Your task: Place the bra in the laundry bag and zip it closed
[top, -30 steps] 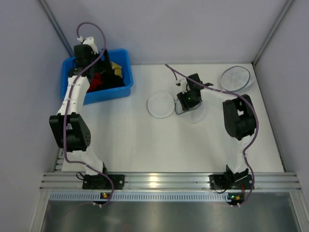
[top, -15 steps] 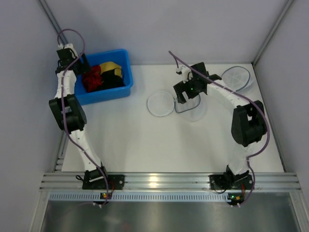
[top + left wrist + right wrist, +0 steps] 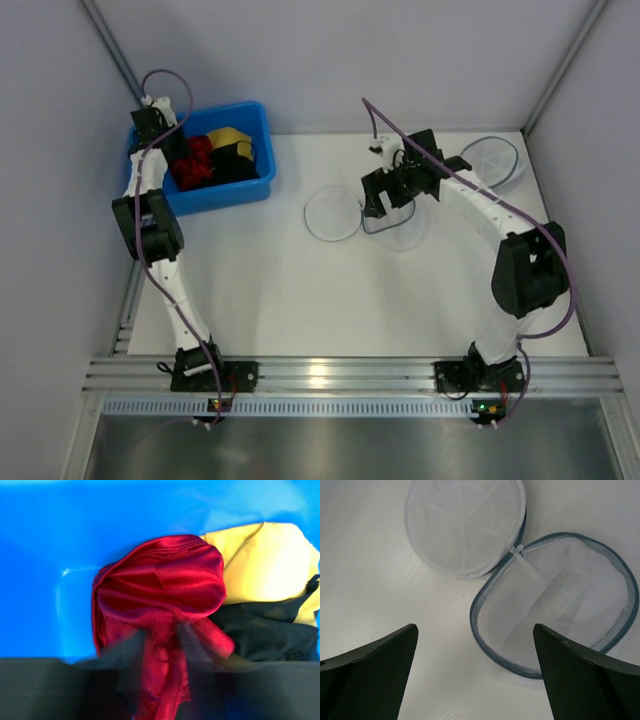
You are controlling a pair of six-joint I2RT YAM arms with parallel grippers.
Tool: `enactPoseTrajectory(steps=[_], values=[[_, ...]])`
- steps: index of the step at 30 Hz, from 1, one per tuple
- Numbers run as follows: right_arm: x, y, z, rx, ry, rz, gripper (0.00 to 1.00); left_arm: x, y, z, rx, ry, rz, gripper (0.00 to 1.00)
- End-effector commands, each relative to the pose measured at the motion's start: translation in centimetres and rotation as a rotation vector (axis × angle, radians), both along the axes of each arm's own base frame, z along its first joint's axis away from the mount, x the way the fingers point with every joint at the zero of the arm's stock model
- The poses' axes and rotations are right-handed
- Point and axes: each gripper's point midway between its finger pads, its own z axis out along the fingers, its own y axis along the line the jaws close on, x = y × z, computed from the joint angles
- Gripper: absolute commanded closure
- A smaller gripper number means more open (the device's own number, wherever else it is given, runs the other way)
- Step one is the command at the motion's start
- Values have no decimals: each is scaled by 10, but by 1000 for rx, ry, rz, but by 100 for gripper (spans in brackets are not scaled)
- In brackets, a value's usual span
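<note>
The red bra (image 3: 160, 587) lies bunched in the blue bin (image 3: 45, 555), beside a yellow garment and a black one. My left gripper (image 3: 161, 645) reaches down into the bin, its blurred fingers (image 3: 131, 655) pressed on either side of a strand of red fabric. From above, the bra (image 3: 195, 160) shows just right of the left gripper (image 3: 172, 160). The laundry bag (image 3: 560, 605) lies unzipped on the table, its two halves (image 3: 332, 215) spread flat. My right gripper (image 3: 480, 680) hovers open over the bag's rim with nothing in it.
A second round white mesh bag (image 3: 490, 160) lies at the back right. The yellow garment (image 3: 228, 137) and the black garment (image 3: 238, 162) fill the right part of the bin (image 3: 262, 118). Side walls stand close on both sides of the table.
My left gripper has gone from open to closing on the bra in the bin. My right gripper has opened wide and drawn back a little from the laundry bag.
</note>
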Motion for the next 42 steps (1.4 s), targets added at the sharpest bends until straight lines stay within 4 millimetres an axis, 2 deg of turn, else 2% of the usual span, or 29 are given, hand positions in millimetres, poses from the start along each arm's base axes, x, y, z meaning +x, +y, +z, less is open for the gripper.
enactPoseTrajectory(steps=[1, 3, 4, 6, 7, 9, 10, 11, 12, 13, 15, 16, 17, 18, 19, 24, 27, 28, 30, 31, 32, 33, 34, 35, 38, 42], values=[[-8, -2, 17, 31, -11, -1, 1, 16, -1, 29, 44, -102, -57, 78], [-10, -3, 21, 32, -15, -1, 1, 14, -3, 34, 38, -106, -64, 94], [-12, -4, 26, 37, -23, -5, 0, 12, -8, 47, 29, -127, -81, 100], [-16, -4, 32, 41, -31, -4, 0, 8, -17, 62, 1, -149, -101, 100], [-17, -6, 38, 45, -44, -7, 0, 4, -23, 89, -8, -193, -126, 100], [-21, -8, 45, 44, -58, -9, 0, -5, -34, 109, -42, -217, -147, 100], [-23, -10, 53, 48, -77, -10, 1, -14, -45, 141, -47, -267, -191, 100], [-24, -11, 57, 46, -86, -11, 1, -21, -49, 155, -48, -285, -208, 100], [-26, -12, 60, 45, -92, -12, 1, -29, -54, 158, -56, -285, -221, 100], [-28, -15, 67, 47, -111, -12, 1, -42, -65, 186, -81, -323, -241, 100], [-30, -18, 72, 37, -131, -18, 1, -57, -74, 196, -94, -326, -262, 100], [-33, -20, 78, 34, -145, -16, 1, -70, -80, 214, -93, -349, -277, 100], [-33, -22, 80, 29, -154, -20, 1, -77, -87, 222, -108, -358, -304, 100], [-34, -24, 83, 26, -159, -20, 0, -84, -91, 221, -129, -348, -303, 100], [-37, -26, 86, 20, -168, -13, 1, -95, -96, 237, -135, -374, -309, 100], [-36, -35, 99, -20, -222, -3, 1, -138, -133, 268, -299, -396, -390, 100], [-36, -42, 108, -21, -253, -10, 1, -169, -155, 293, -366, -426, -461, 100], [-38, -45, 112, -16, -262, -14, 1, -184, -164, 307, -370, -448, -495, 100], [-42, -48, 112, -6, -257, -13, 1, -202, -177, 314, -426, -437, -535, 100], [-48, -47, 116, 13, -261, 1, 0, -221, -189, 326, -438, -448, -594, 100], [-51, -48, 112, 20, -251, 4, 1, -229, -194, 322, -481, -424, -604, 100], [-55, -47, 113, 26, -254, 19, 0, -245, -201, 330, -488, -433, -629, 100], [-63, -44, 116, 48, -256, 48, 1, -256, -209, 328, -516, -415, -665, 100], [-69, -43, 111, 50, -242, 64, 1, -266, -214, 327, -543, -399, -679, 100], [-88, -42, 107, 63, -224, 122, 0, -302, -237, 314, -606, -339, -788, 100], [-112, -39, 112, 100, -237, 196, 0, -347, -259, 283, -709, -240, -853, 100]])
